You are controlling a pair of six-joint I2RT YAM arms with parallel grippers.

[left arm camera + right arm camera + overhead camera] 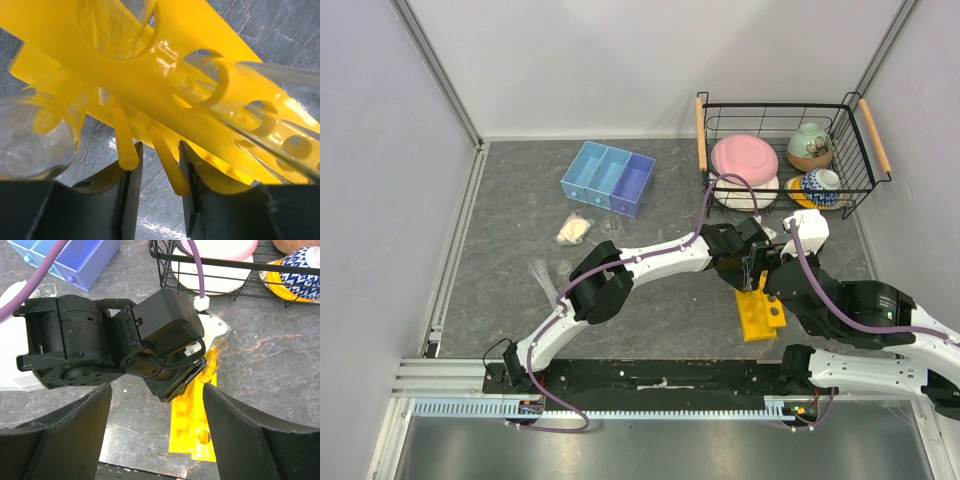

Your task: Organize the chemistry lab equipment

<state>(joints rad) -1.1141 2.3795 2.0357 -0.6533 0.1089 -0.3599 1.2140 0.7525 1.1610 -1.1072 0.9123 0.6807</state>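
While left gripper [158, 162] hangs narrowly parted over yellow rack [150, 75], right gripper [157, 390] gapes wide, empty

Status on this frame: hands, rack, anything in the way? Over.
Left hand part open at yellow rack, nothing clamped. Right hand wide open, empty, above. Test tubes in rack. Left hand sits between right hand and rack.

A robot lab cell: plain walls [670, 60], aluminium rails [439, 75].
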